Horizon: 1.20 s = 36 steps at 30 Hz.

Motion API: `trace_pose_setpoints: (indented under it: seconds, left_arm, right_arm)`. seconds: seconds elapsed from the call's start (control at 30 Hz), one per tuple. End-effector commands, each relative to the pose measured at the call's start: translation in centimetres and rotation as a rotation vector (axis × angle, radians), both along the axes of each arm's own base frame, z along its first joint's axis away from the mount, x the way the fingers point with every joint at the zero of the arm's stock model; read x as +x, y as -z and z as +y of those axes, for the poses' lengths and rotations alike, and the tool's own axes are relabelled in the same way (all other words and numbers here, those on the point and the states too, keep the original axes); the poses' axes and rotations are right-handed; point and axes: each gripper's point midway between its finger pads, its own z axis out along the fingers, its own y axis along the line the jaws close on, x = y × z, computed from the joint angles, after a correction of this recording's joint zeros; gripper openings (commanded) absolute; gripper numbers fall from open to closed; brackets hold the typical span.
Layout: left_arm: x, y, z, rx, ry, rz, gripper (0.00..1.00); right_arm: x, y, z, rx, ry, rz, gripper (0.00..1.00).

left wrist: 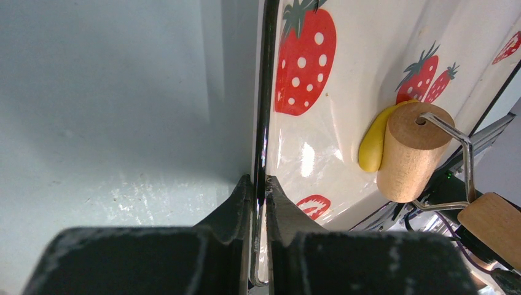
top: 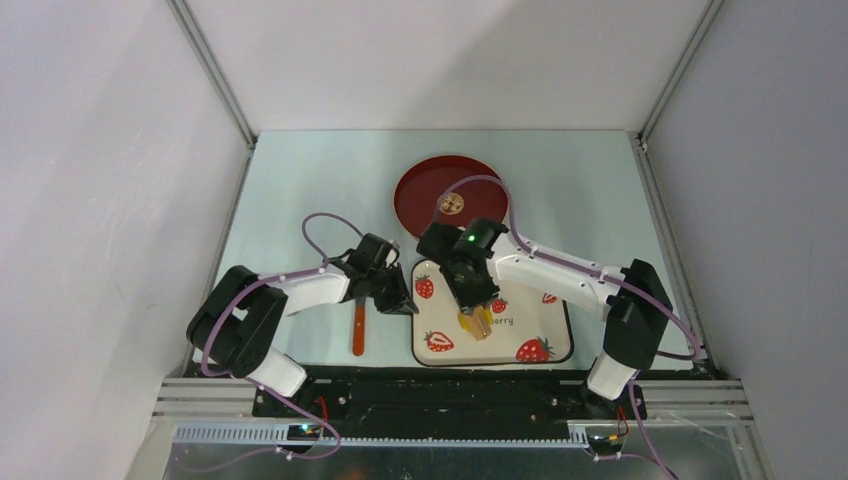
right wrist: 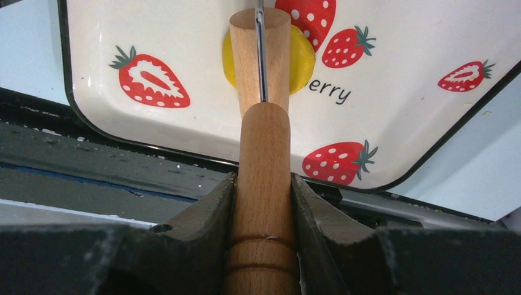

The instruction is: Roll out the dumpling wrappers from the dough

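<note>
Pale table (top: 300,180), white walls around it. My left tool (left wrist: 260,184) is pinched narrow on the left rim of the tray (left wrist: 344,55). My right tool (right wrist: 263,181) grips the wooden roller (right wrist: 246,61) by its handle. The drum rests on the dough (right wrist: 302,58), a yellow lump near the tray's middle, beside a strawberry print. A red plate (top: 445,190) lies beyond the tray.

The pale blue-green tabletop (top: 300,180) carried a round dark-red plate (top: 415,195) at centre, a white rectangular strawberry-print tray (top: 545,325) just below it, and a slim orange stick (top: 358,330) left of the tray.
</note>
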Motion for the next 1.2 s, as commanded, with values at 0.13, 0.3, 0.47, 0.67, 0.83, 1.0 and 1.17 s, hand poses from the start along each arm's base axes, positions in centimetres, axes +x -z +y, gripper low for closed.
trace_pose_setpoints:
  seconds: [0.13,0.3,0.47,0.67,0.83,1.0,1.17]
  left_arm:
    - [-1.3,2.3,1.8,0.105,-0.011,0.056,0.00]
    - [-1.3,2.3,1.8,0.103,-0.012,0.054,0.00]
    - [-1.4,2.3,1.8,0.104,-0.010,0.057,0.00]
    - [-1.3,2.3,1.8,0.103,-0.010,0.057,0.00]
    - [-1.3,2.3,1.8,0.104,-0.011,0.056,0.00]
    - [-1.3,2.3,1.8,0.104,-0.011,0.056,0.00]
    - [-1.3,2.4,1.8,0.104,-0.010,0.058,0.00]
  right_arm:
    - [-4.6,3.0,7.5,0.207,-0.037,0.213,0.00]
    - [-3.5,1.5,7.5,0.249,-0.011,0.162,0.00]
    - [-1.1,-1.5,5.6,0.279,0.052,0.043,0.00]
    - [1.9,-5.4,2.5,0.296,0.114,-0.121,0.00]
    - [2.7,-6.5,0.1,0.270,0.140,-0.161,0.00]
    - [3.2,-6.0,-1.6,0.256,0.176,-0.139,0.00]
    - [3.4,-4.9,-2.2,0.285,0.197,-0.086,0.00]
